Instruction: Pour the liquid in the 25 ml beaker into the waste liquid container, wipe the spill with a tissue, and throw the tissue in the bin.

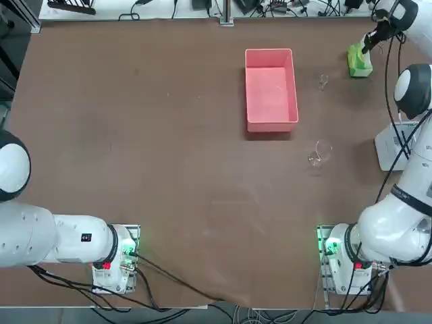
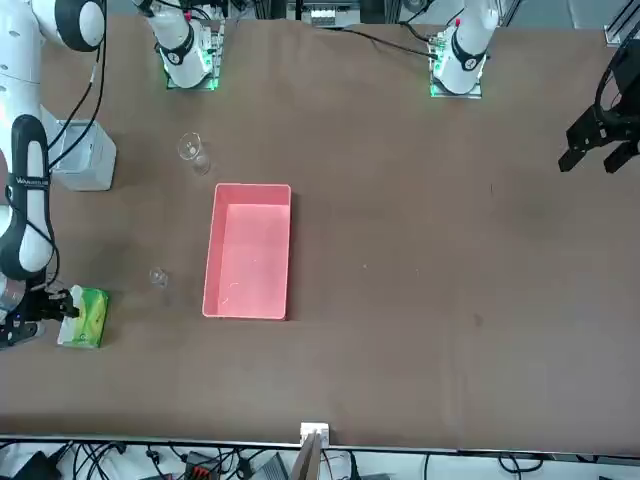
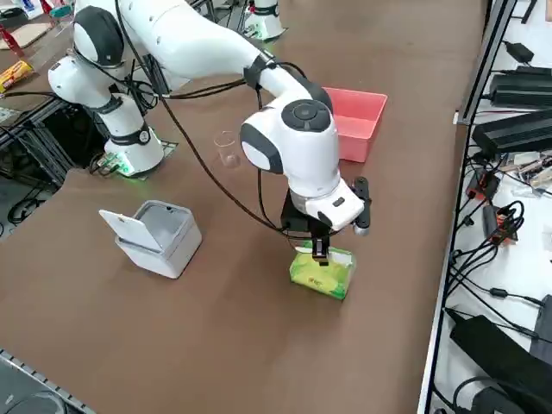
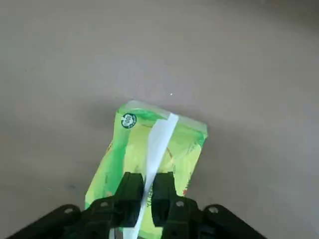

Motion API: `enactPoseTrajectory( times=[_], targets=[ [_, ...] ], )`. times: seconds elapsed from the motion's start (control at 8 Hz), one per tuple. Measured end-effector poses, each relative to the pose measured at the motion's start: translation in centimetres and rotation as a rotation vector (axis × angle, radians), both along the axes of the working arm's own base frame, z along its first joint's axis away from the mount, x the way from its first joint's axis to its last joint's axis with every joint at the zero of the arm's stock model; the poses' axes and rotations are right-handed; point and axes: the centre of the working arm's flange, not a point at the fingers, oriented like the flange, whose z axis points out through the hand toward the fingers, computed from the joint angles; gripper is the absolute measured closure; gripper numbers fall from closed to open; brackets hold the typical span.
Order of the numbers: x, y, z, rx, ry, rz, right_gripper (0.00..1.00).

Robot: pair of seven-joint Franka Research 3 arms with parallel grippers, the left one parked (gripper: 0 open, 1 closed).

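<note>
Now the right claw (image 4: 148, 191) sits on the green tissue pack (image 4: 149, 164), clenched on the tissue (image 4: 160, 137) poking out; apparently the tissue-fetching step. Next, lift straight up to draw it free.

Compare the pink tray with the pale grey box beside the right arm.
The waste liquid container is pink, shallow and long, with no lid; the bin is pale grey-white, boxy and smaller, with its lid flipped up. The tray lies mid-table; the bin sits at the robot's right edge, nearer the right hand, which is closed on the tissue. Both are open-topped.
</note>
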Motion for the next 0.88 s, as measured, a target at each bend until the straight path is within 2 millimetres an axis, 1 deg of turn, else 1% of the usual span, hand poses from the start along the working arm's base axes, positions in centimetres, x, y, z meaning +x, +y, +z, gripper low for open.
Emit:
enactPoseTrajectory(
  times=[0.25,0.38,0.62,0.75,0.88],
  targets=[
    [0.2,0.0,0.4,-0.020,-0.002,0.012,0.88],
    [0.2,0.0,0.6,-0.030,0.000,0.018,0.99],
    [0.2,0.2,0.7,-0.033,0.010,0.024,0.99],
    [0.2,0.3,1.2,-0.026,0.029,0.027,0.99],
    [0.4,0.7,2.3,-0.018,0.046,0.032,0.99]
  ],
)
